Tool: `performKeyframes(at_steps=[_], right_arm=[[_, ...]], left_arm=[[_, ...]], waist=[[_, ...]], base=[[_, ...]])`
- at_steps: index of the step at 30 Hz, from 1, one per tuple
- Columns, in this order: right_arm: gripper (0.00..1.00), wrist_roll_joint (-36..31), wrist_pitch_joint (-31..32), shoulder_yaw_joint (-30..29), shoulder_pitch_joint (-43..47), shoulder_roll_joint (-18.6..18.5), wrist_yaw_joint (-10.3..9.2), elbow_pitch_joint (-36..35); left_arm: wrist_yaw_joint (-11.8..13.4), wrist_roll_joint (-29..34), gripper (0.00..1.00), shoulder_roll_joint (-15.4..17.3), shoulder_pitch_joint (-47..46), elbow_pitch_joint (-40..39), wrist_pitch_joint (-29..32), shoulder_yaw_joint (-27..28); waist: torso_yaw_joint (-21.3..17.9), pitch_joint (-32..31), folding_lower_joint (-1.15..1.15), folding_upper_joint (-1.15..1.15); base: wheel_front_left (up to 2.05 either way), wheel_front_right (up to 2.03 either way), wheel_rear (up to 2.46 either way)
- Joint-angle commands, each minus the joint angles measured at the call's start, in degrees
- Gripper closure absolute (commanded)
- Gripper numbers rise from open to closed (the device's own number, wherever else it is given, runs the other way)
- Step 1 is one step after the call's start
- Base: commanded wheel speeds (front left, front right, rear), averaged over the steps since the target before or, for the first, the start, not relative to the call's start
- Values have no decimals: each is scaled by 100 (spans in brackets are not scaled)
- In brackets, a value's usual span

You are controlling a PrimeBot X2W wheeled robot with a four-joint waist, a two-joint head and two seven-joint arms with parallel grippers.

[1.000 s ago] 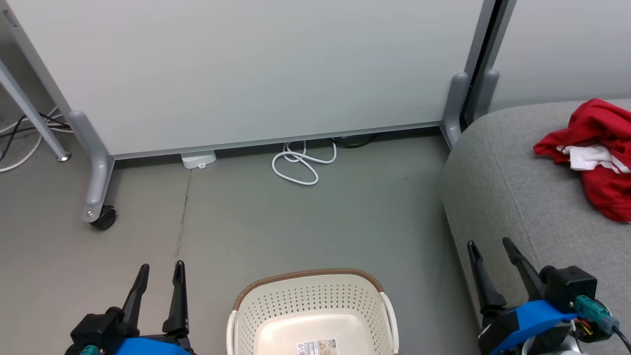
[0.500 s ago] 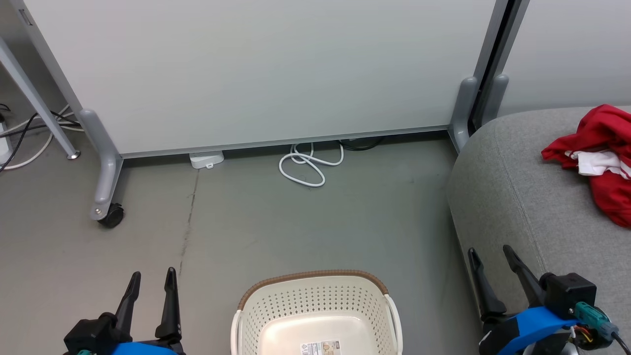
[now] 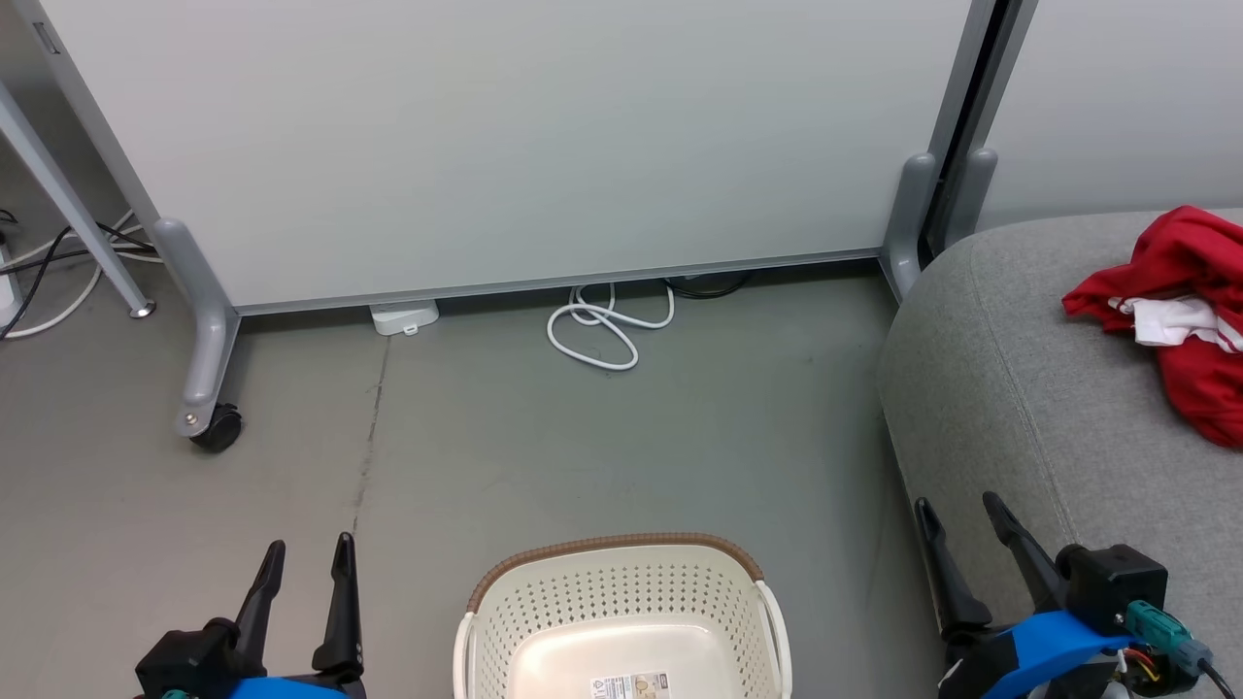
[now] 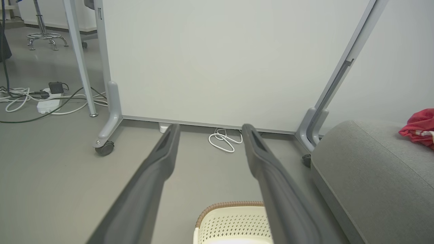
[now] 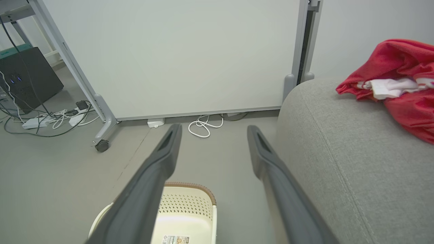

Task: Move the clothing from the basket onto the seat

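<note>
The red clothing [image 3: 1180, 320] with white panels lies bunched on the grey seat [image 3: 1020, 408] at the right; it also appears as clothing [image 5: 396, 84] on the seat [image 5: 339, 162] and clothing [image 4: 418, 127] far right. The cream basket [image 3: 621, 621] stands on the floor at bottom centre, its inside bare apart from a label. My left gripper [image 3: 309, 551] hangs open left of the basket. My right gripper [image 3: 958, 513] is open beside the seat's front edge, holding nothing. The basket [image 5: 183, 217] sits under the right fingers, and the basket [image 4: 230, 220] shows below the left ones.
A white partition panel [image 3: 486, 146] on grey castor feet [image 3: 209, 422] stands behind. A coiled white cable [image 3: 602, 325] and a small white box [image 3: 403, 316] lie at its base. More cables [image 5: 51, 118] and a power strip lie at the left. A table leg [image 3: 68, 214] slants at the far left.
The whole head view has shifted slightly, so the camera moved. Both grippers sit a little lower in the picture and stay open; clothing and basket lie as before.
</note>
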Motion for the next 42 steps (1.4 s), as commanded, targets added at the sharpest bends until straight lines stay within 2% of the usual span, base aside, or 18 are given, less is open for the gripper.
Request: performKeyframes(at_steps=[1,5,6,13,42], right_arm=[[0,40,-27,4,85,-2,3,6],[0,29,-10,3,83,-1,3,18],[100,1,2,2,0,0,0,16],[100,57,24,-5,77,11,0,364],[100,2956,377,-228,-183,6,1,349]], left_arm=[[-12,-1,0,27,-61,8,-16,-16],[-12,-28,0,21,-68,25,-15,-36],[0,-18,100,-5,0,32,2,-31],[0,-67,100,-158,154,330,54,-64],[-4,-2556,100,-332,-196,21,803,378]], waist=[[5,-2,0,0],[9,-12,0,0],[9,-12,0,0],[8,-12,0,0],[-24,-18,0,0]], base=[[0,0,0],[0,0,0],[0,0,0],[0,0,0],[0,0,0]])
